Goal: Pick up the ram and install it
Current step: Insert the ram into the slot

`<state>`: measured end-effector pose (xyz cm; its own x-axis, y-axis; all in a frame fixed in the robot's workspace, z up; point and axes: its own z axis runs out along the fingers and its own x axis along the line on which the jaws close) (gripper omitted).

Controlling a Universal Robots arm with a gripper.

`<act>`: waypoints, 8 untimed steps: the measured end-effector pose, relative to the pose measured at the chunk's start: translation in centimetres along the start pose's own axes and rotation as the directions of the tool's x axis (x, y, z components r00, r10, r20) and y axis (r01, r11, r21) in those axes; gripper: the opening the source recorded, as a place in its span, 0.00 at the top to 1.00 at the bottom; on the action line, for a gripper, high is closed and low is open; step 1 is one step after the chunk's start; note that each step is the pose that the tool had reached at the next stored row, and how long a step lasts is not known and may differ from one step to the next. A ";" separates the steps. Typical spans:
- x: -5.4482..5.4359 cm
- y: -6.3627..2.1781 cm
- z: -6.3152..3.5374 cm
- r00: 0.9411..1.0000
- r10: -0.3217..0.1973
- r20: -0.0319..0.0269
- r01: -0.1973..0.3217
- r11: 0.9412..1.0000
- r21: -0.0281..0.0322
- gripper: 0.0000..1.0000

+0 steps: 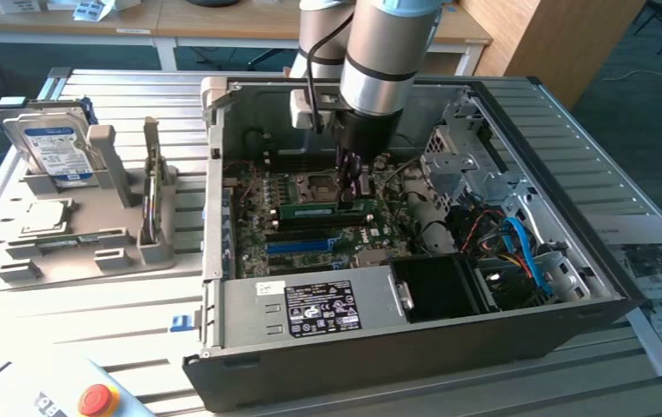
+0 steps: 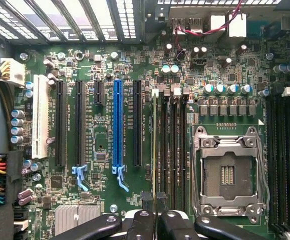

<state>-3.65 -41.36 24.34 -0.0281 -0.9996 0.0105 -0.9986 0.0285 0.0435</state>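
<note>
The ram [image 1: 328, 209], a narrow green stick, lies level low over the motherboard inside the open computer case [image 1: 609, 287]. My gripper [image 1: 352, 181] reaches straight down into the case and is shut on it. In the wrist view the ram [image 2: 155, 150] appears edge-on as a thin line running along the memory slots [image 2: 172, 150], beside the CPU socket [image 2: 227, 175]. The black fingertips [image 2: 142, 222] pinch it from both sides. I cannot tell whether it is seated in a slot or just above it.
A silver hard drive [image 1: 59, 148] stands in a grey fixture [image 1: 88, 226] at the exterior view's left. A long blue slot [image 2: 117, 125] lies beside black expansion slots. The power supply [image 1: 307, 308], drive cage [image 1: 470, 156] and cables [image 1: 522, 248] crowd the case.
</note>
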 end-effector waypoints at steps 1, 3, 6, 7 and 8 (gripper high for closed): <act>0.0 0.00 0.00 1.000 0.000 0.000 0.000 1.000 0.000 0.88; -0.2 0.01 0.04 1.000 0.000 0.000 0.000 1.000 0.000 0.88; -0.5 0.02 0.05 1.000 0.000 0.000 0.000 1.000 0.000 0.88; -0.5 0.02 0.05 1.000 0.000 0.000 0.000 1.000 0.000 0.88; -0.5 0.02 0.05 1.000 0.000 0.000 0.000 1.000 0.000 0.88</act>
<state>-3.66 -40.88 24.29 -0.0281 -0.9996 0.0103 -0.9987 0.0285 0.0434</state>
